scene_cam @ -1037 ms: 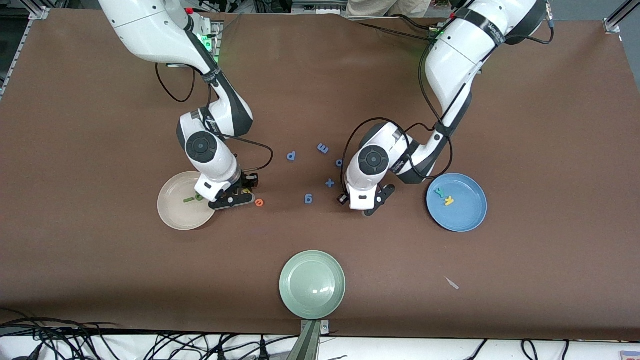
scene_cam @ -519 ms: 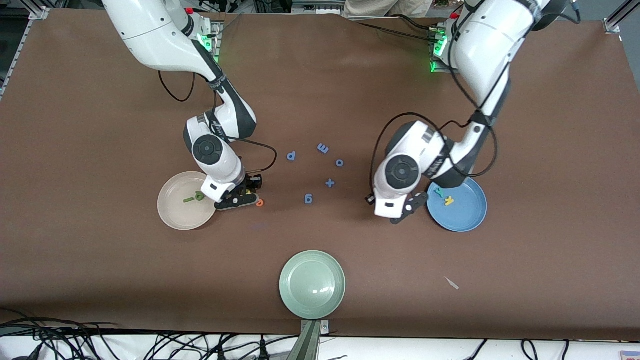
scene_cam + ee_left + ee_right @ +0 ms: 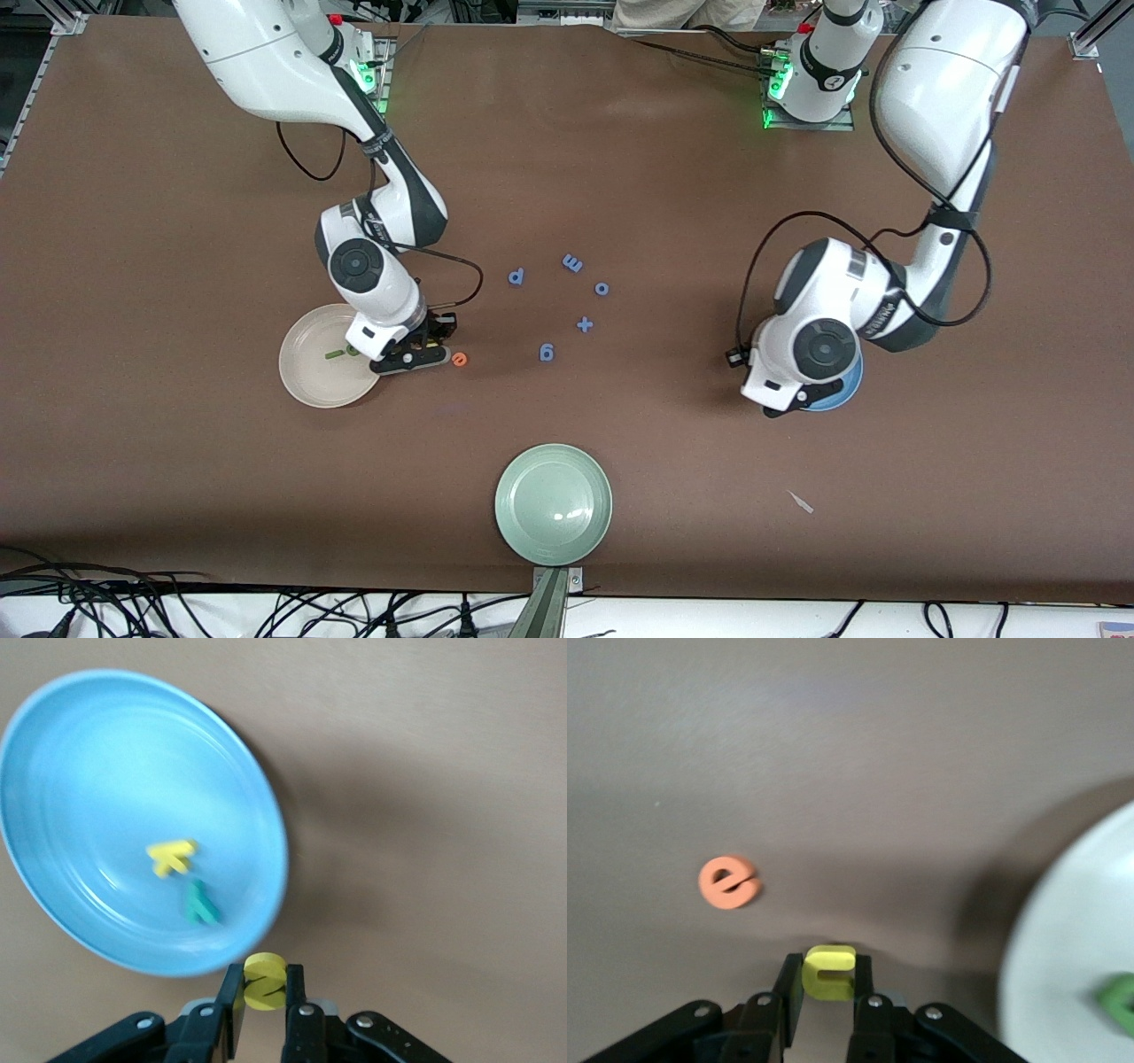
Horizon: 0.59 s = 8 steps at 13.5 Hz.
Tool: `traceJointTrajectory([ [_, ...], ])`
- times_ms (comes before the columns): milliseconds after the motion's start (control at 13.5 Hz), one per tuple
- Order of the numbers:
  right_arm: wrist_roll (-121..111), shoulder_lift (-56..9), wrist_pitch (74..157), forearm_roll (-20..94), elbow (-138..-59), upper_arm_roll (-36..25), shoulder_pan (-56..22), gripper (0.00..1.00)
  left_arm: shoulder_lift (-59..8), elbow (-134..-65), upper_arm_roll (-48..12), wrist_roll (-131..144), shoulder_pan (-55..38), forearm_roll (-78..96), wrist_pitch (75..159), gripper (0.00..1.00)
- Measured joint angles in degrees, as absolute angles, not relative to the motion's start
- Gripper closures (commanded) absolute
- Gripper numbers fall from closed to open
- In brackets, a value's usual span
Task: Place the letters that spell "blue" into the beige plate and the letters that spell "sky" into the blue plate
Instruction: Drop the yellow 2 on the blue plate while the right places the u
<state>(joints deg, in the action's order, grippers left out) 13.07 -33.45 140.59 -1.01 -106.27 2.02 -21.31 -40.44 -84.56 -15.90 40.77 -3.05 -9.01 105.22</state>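
My left gripper is shut on the yellow "s", held just off the rim of the blue plate. In that plate lie the yellow "k" and the teal "y". From the front, the left arm's hand covers most of the blue plate. My right gripper is shut on the yellow "u", low over the table between the beige plate and the orange "e". The green "l" and green "b" lie in the beige plate.
Several blue letter pieces are scattered on the brown table between the two arms. A pale green plate sits near the front edge. A small pale scrap lies toward the left arm's end.
The left arm has swung from the table's middle to over the blue plate, carrying the "s". The right gripper has stayed beside the beige plate and closed on the "u".
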Motion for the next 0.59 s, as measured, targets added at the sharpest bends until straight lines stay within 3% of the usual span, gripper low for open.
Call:
traceJointTrajectory([
  [74, 11.3, -31.8, 138.2, -1.0, -106.2, 2.0, -20.0, 0.8, -40.5, -84.9, -15.9, 37.6, -1.4, -9.0, 105.2, 0.83],
  [148, 8.0, -30.0, 136.0, -1.0, -106.2, 1.8, -18.6, 0.8, -40.5, -85.2, -15.9, 34.7, 0.1, -9.0, 105.3, 0.65],
  [222, 4.4, -28.3, 133.8, -1.0, -106.2, 1.3, -17.3, 0.8, -40.5, -85.3, -16.0, 32.8, 1.3, -9.0, 105.3, 0.13],
  [296, 0.9, -26.9, 132.1, -1.0, -106.3, 0.7, -16.2, 0.78, -40.5, -85.4, -16.1, 31.8, 1.9, -9.0, 105.3, 0.01],
  [444, -3.2, -25.6, 130.4, -0.9, -106.9, -0.4, -14.1, 0.5, -40.5, -85.4, -16.7, 31.3, 2.0, -9.0, 105.3, 0.0],
  [593, -2.6, -25.8, 130.6, -0.8, -108.3, -0.4, -13.6, 0.47, -40.3, -85.2, -17.7, 31.3, 1.9, -9.0, 105.3, 0.0],
])
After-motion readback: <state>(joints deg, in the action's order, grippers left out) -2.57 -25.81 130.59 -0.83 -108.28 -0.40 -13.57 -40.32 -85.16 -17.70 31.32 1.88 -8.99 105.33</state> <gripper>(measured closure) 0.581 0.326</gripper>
